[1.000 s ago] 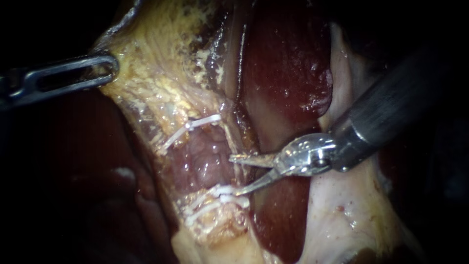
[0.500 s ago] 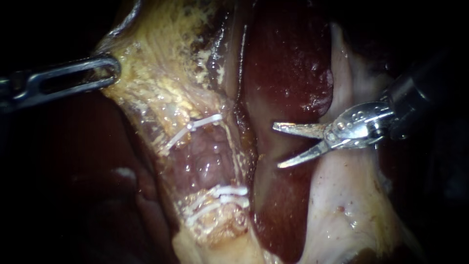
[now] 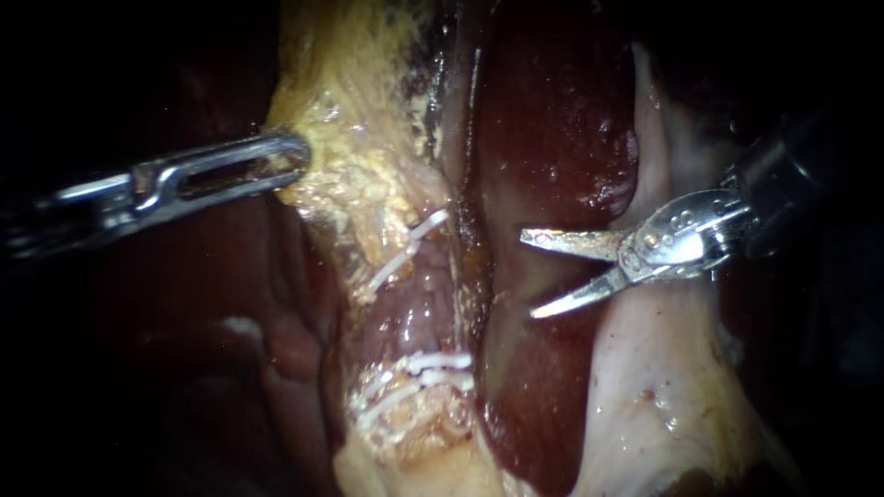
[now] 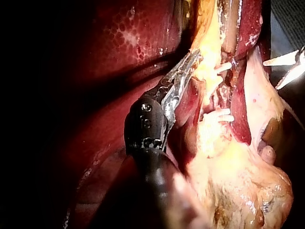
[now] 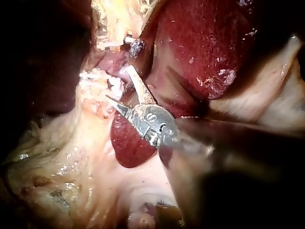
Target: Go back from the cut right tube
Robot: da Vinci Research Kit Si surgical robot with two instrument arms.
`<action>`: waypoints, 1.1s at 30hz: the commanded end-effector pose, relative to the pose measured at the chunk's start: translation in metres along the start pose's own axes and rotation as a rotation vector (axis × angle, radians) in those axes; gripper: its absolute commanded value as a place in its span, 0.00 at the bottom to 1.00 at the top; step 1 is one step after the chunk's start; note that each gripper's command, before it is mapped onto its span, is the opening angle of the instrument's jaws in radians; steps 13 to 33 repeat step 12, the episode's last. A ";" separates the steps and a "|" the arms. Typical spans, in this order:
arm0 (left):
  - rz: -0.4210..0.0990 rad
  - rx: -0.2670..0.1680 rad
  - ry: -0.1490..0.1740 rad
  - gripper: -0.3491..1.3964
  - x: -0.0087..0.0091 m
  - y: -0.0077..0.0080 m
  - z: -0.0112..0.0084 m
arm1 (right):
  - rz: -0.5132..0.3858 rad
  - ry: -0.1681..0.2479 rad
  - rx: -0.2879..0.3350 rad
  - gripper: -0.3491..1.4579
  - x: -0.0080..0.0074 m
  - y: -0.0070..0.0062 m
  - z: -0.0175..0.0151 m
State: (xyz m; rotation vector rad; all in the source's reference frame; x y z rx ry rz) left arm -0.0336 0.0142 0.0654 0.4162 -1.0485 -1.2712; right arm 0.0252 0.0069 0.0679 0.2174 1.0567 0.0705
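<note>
A pinkish tube (image 3: 414,308) runs down the yellow fatty tissue, with one white clip (image 3: 416,237) above and two white clips (image 3: 431,366) below. My right instrument (image 3: 529,276) hangs to the right of the tube, over dark red liver; its two thin blades stand open and touch nothing. My left instrument (image 3: 281,164) has its slotted jaws shut on the yellow fatty tissue (image 3: 350,175) at the upper left. In the left wrist view its jaws (image 4: 188,64) grip that tissue beside the clips (image 4: 220,114). The right wrist view shows the open blades (image 5: 117,82) short of the clips (image 5: 93,75).
Dark red liver (image 3: 552,120) fills the upper middle, and more liver (image 3: 184,350) lies in shadow at the left. Pale whitish tissue (image 3: 663,387) spreads under the right instrument. The right shaft (image 3: 792,175) comes in from the dark upper right.
My right instrument drew back to the right, away from the tube and clips, blades still open. My left instrument moved right, carrying the yellow tissue with it.
</note>
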 end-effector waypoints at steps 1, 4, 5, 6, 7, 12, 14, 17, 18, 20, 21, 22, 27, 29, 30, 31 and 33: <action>0.002 -0.002 0.005 0.00 0.0003 -0.0001 0.0004 | 0.001 -0.001 0.001 0.98 0.0000 0.0000 0.0000; 0.004 0.003 0.012 0.00 0.0008 -0.0004 0.0010 | 0.001 -0.001 0.001 0.98 0.0001 -0.0001 0.0000; 0.004 0.002 0.015 0.00 0.0009 -0.0005 0.0011 | 0.001 -0.001 0.001 0.98 0.0001 -0.0001 0.0000; 0.004 0.002 0.015 0.00 0.0009 -0.0005 0.0012 | 0.001 -0.001 0.001 0.98 0.0001 -0.0001 -0.0001; 0.004 0.002 0.015 0.00 0.0009 -0.0006 0.0012 | 0.001 -0.001 0.001 0.98 0.0001 -0.0001 -0.0001; 0.004 0.003 0.015 0.00 0.0008 -0.0005 0.0012 | 0.001 -0.001 0.001 0.98 0.0000 -0.0001 -0.0001; 0.004 0.003 0.015 0.00 0.0008 -0.0005 0.0012 | 0.001 -0.001 0.001 0.98 0.0000 -0.0001 -0.0001; 0.004 0.003 0.015 0.00 0.0008 -0.0005 0.0012 | 0.001 -0.001 0.001 0.98 0.0000 -0.0001 -0.0001; 0.004 0.003 0.015 0.00 0.0008 -0.0005 0.0012 | 0.001 -0.001 0.001 0.98 0.0000 -0.0001 -0.0001; 0.004 0.003 0.015 0.00 0.0008 -0.0005 0.0012 | 0.001 -0.001 0.001 0.98 0.0000 -0.0001 -0.0001; 0.004 0.003 0.015 0.00 0.0008 -0.0005 0.0012 | 0.001 -0.001 0.001 0.98 0.0000 -0.0001 -0.0001; 0.004 0.003 0.015 0.00 0.0008 -0.0005 0.0012 | 0.001 -0.001 0.001 0.98 0.0000 -0.0001 -0.0001; 0.004 0.003 0.015 0.00 0.0008 -0.0005 0.0012 | 0.001 -0.001 0.001 0.98 0.0000 -0.0001 -0.0001; 0.004 0.003 0.015 0.00 0.0008 -0.0005 0.0012 | 0.001 -0.001 0.001 0.98 0.0000 -0.0001 -0.0001; 0.004 0.003 0.015 0.00 0.0008 -0.0005 0.0012 | 0.001 -0.001 0.001 0.98 0.0000 -0.0001 -0.0001; 0.004 0.003 0.015 0.00 0.0008 -0.0005 0.0012 | 0.001 -0.001 0.001 0.98 0.0000 -0.0001 -0.0001; 0.004 0.003 0.015 0.00 0.0008 -0.0005 0.0012 | 0.001 -0.001 0.001 0.98 0.0000 -0.0001 -0.0001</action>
